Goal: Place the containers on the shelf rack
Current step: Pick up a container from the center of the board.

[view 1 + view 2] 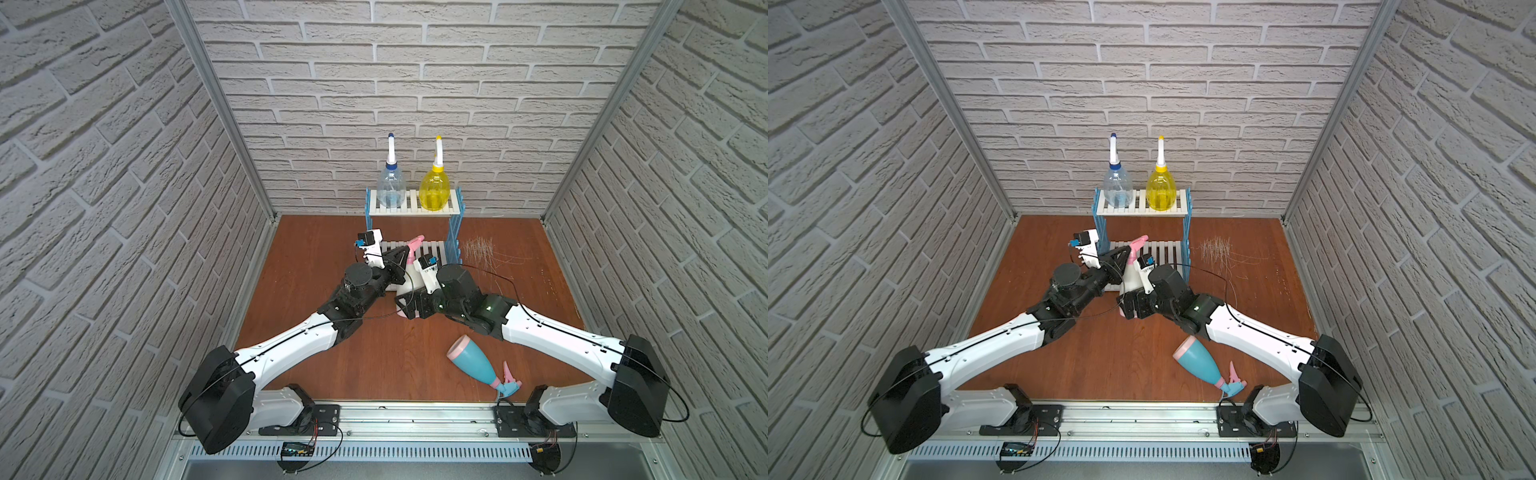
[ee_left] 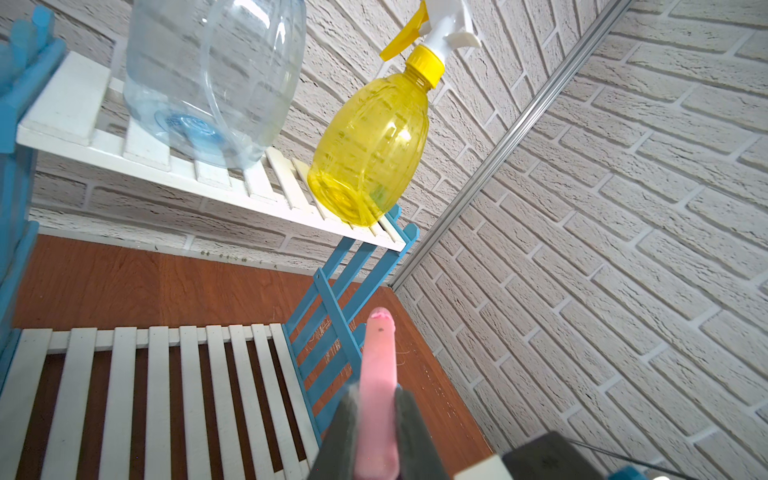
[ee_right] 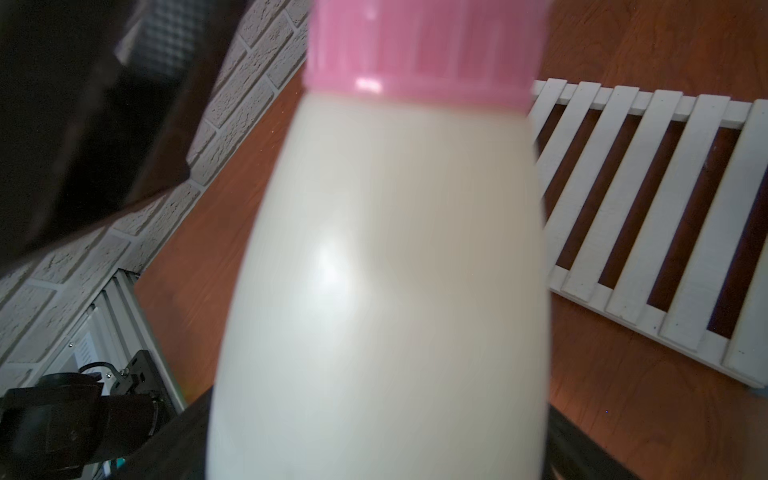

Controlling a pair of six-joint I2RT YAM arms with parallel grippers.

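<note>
The cream-white container [image 1: 406,279] [image 3: 382,249] with a pink collar leans at the front of the shelf rack [image 1: 415,210], its nozzle over the lower shelf [image 2: 166,374]. My left gripper [image 1: 404,254] [image 2: 376,395] is shut on its pink nozzle [image 2: 377,365]. My right gripper [image 1: 405,309] [image 3: 378,457] is open, its jaws spread wide on either side of the bottle's lower body. The clear container [image 1: 391,187] and the yellow container [image 1: 434,189] stand upright on the top shelf. The light blue container [image 1: 473,361] [image 1: 1200,359] lies on its side on the table near my right arm's base.
The rack's blue side frame [image 2: 332,307] stands right of the held nozzle. Brick-pattern walls close in the back and both sides. A patch of pale scratches [image 1: 478,249] marks the wooden table right of the rack. A metal rail [image 1: 415,415] runs along the front edge.
</note>
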